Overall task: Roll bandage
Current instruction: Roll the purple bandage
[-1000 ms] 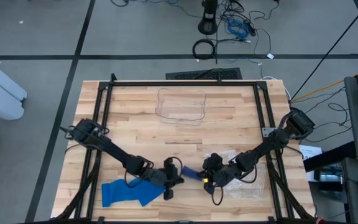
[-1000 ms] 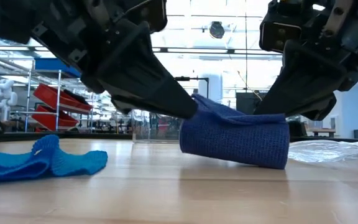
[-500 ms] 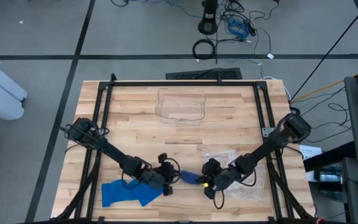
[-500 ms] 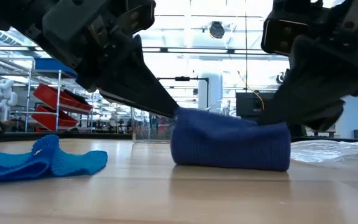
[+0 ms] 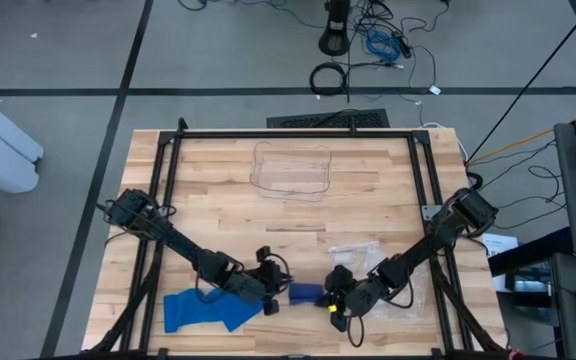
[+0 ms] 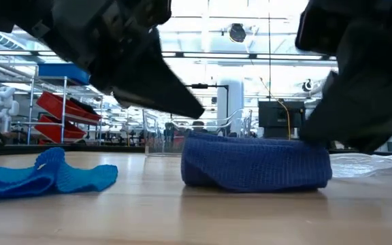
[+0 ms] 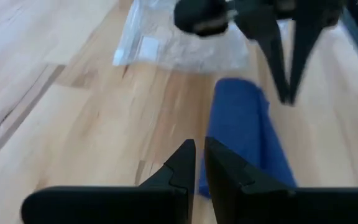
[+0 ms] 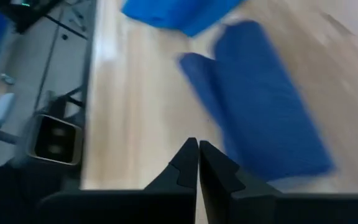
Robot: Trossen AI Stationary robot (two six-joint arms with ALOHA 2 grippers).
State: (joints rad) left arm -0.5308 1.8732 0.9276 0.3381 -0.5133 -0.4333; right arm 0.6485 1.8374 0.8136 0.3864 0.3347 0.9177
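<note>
A dark blue bandage roll [image 6: 254, 163] lies flat on its side on the wooden table [image 5: 368, 200], near the front edge [image 5: 303, 292]. My left gripper [image 6: 197, 113] is slightly open and its tips stand just above the roll's left end; nothing shows between the fingers [image 7: 199, 155]. My right gripper [image 8: 197, 149] is shut at the roll's right end [image 6: 318, 139], with the roll [image 8: 266, 118] beside its fingertips. A light blue bandage [image 5: 203, 310] lies loose at the front left. My left gripper shows a strip of background between its tips and the roll in the low view, so it seems to touch nothing. My right gripper meets the roll's right end [image 6: 313, 144] from above and from the right in the low view. Whether it touches there or stands behind it, I cannot tell.
A clear plastic container [image 5: 291, 168] stands at the far middle of the table. A crumpled clear plastic bag [image 5: 363, 252] lies behind the right gripper. A black frame [image 5: 298, 133] runs around the table's edges. Bare wood lies between the container and the grippers.
The roll, a second ago tilted with its left end raised at my left gripper's tips, has come down and lies flat, a little closer to the near edge. My right gripper has moved toward the near edge and lower. My left gripper has turned and now stands off the roll's end.
</note>
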